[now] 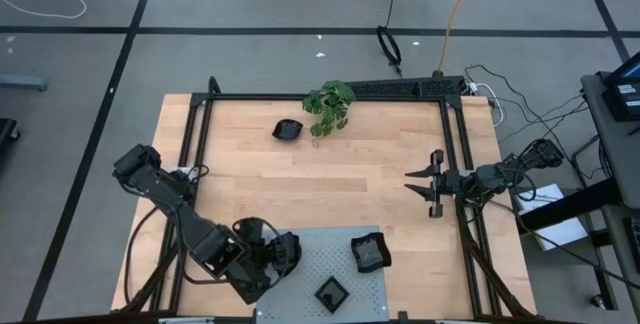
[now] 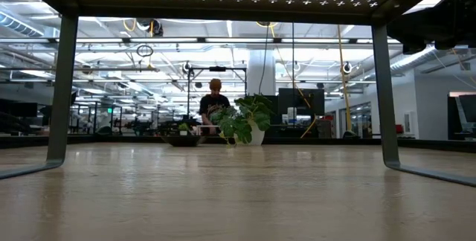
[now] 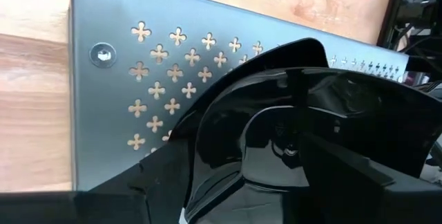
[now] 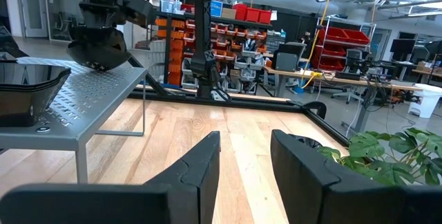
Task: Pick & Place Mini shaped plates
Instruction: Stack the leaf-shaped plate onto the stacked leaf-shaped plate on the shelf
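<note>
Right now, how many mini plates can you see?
4 plates: one beside the plant, two on the perforated panel, one at the left hand. Others may be hidden.

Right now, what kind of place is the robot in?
Probably a big workshop or robot lab. Behind the wooden table there are shelves with red bins, desks with screens, and pipes and lights on the ceiling.

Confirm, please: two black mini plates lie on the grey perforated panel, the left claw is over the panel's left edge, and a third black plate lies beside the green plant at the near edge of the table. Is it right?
One detail is wrong. The third plate lies beside the green plant at the far edge of the table, not the near edge; the high view shows this. The two plates, square and rounded, do lie on the perforated panel, and the left claw is over its left edge.
</note>
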